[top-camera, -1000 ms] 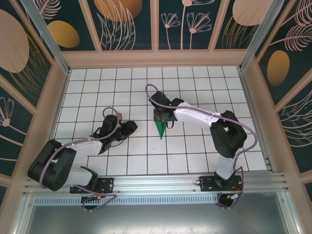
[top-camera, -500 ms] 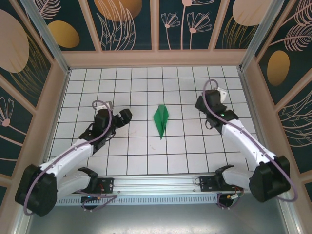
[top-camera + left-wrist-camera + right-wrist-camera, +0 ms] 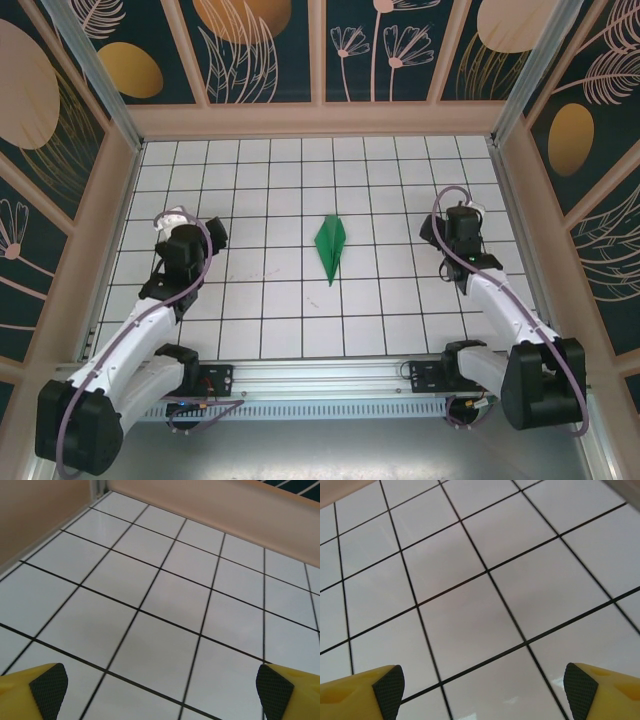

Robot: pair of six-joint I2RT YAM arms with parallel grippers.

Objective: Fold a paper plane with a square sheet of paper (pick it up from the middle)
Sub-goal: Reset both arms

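The green paper, folded into a narrow pointed paper plane (image 3: pixel 331 247), lies flat on the white tiled table (image 3: pixel 290 300) near its middle, tip toward the near edge. Nothing touches it. My left gripper (image 3: pixel 174 222) hovers several tiles to its left, over the table's left side. The left wrist view shows this gripper (image 3: pixel 160 687) open, yellow fingers (image 3: pixel 42 687) wide apart over bare tiles. My right gripper (image 3: pixel 460 214) is several tiles to the plane's right. It is open too (image 3: pixel 485 687), with only bare tiles between its fingers (image 3: pixel 387 687).
Beige walls (image 3: pixel 320 120) enclose the tiled table on the back, left and right. The left wall and back-left corner (image 3: pixel 95 487) sit close ahead of the left gripper. The arm bases stand on the metal rail (image 3: pixel 320 375) at the near edge.
The right gripper, above the plane a second ago, has opened and swung away to the right. The left gripper has opened and moved further left. The plane stays flat at the middle.
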